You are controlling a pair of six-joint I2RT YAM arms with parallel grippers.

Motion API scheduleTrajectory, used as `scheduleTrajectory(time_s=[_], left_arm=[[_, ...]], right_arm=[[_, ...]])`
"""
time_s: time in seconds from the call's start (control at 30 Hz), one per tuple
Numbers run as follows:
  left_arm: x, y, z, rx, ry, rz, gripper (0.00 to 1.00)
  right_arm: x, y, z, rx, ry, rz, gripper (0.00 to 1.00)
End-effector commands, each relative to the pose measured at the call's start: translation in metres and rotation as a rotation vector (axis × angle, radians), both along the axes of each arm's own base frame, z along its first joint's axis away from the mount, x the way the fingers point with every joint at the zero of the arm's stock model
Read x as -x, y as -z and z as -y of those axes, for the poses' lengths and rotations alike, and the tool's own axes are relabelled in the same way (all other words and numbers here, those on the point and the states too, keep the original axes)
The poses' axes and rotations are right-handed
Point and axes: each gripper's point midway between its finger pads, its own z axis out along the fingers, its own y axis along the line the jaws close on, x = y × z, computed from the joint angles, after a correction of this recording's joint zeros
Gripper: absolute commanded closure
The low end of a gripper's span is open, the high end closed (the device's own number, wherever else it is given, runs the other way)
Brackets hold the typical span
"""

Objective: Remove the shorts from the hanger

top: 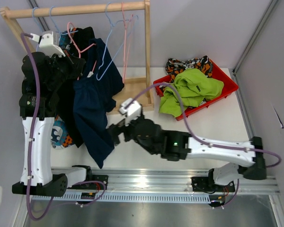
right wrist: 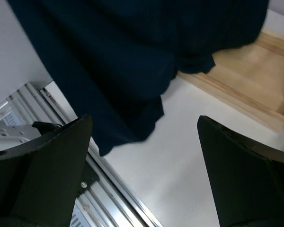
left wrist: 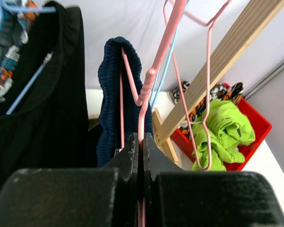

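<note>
Though on hangers (left wrist: 147, 78), three garments (top: 97, 99)

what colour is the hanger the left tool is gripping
Pink; the hanger in the left tool shows best in the left wrist view.

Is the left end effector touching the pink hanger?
Touching. The left wrist view shows the left end effector clamped shut on the pink hanger, whose wire runs down between the closed fingers.

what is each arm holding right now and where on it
The left gripper is shut on the pink hanger, clamping its wire just below the twisted neck. The right gripper is open, holding nothing, near the navy shorts.
</note>
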Motion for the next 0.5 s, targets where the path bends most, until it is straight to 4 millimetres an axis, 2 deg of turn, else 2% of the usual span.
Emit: scheduleTrajectory(time_s=[0.0,0.03,0.1,0.13,0.27,0.33,0.37,0.43,0.47], left_arm=[[0.002,-0.035,0.006,0.036,0.02,0.139,1.0],[0.003,-0.037,0.006,0.033,0.021,0.14,1.0],[0.001,-0.032,0.005,0.025,0.018,0.125,1.0],[0.001,-0.03,0.005,0.021,0.018,0.12,1.0],[0.005,-0.03,0.008,0.02,0.035,0.115,1.0],[0.01,-0.032,0.011,0.026,0.056,0.117,1.0],[0.011,-0.032,0.013,0.029,0.062,0.116,1.0],[0.016,-0.033,0.015,0.031,0.079,0.12,1.0],[0.018,-0.034,0.015,0.03,0.079,0.122,1.0]], right_arm=[[0.003,-0.033,-0.043,-0.043,0.006,0.083,0.01],[0.01,-0.039,-0.066,-0.052,-0.017,0.088,0.0],[0.017,-0.045,-0.088,-0.063,-0.037,0.092,0.01],[0.023,-0.049,-0.107,-0.072,-0.054,0.094,0.01],[0.03,-0.05,-0.144,-0.078,-0.065,0.099,0.01],[0.027,-0.049,-0.154,-0.086,-0.054,0.101,0.01],[0.025,-0.044,-0.164,-0.087,-0.046,0.104,0.01],[0.019,-0.039,-0.169,-0.087,-0.022,0.105,0.01],[0.014,-0.03,-0.175,-0.077,-0.007,0.102,0.01]])
